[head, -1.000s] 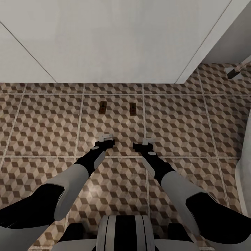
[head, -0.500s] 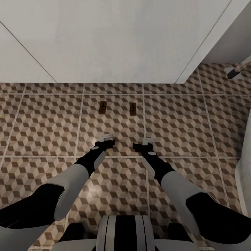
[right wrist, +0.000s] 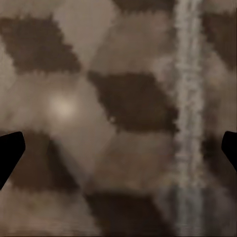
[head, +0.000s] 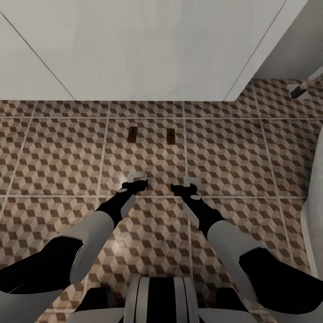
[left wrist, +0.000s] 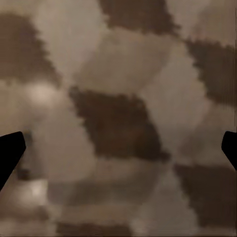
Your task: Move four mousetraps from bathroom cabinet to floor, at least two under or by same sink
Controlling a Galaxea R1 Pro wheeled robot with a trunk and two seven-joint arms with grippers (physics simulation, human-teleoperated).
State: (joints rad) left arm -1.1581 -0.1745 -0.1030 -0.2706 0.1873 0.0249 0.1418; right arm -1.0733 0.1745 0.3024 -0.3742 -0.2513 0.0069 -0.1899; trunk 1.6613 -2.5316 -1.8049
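Note:
Two mousetraps lie flat on the bathroom floor (head: 58,152) in the head view, one (head: 132,134) on the left and one (head: 170,136) on the right, side by side just in front of the white unit (head: 143,49). My left gripper (head: 136,178) hangs low over the tiles, nearer to me than the left trap. My right gripper (head: 190,183) hangs likewise, nearer than the right trap. Both wrist views look straight at cube-patterned tile, with dark fingertips (left wrist: 10,153) (right wrist: 10,153) far apart at the edges and nothing between them. Both grippers are open.
A white wall-hung unit fills the far side, its front edge above the traps. A white curved fixture edge (head: 314,202) stands at the right. A chrome and dark fitting (head: 305,87) shows at the far right. Pale grout lines cross the floor.
The whole head view has shifted slightly, so the camera has moved. Arms and grippers hold their places relative to one another, but the two traps are now slightly farther from them.

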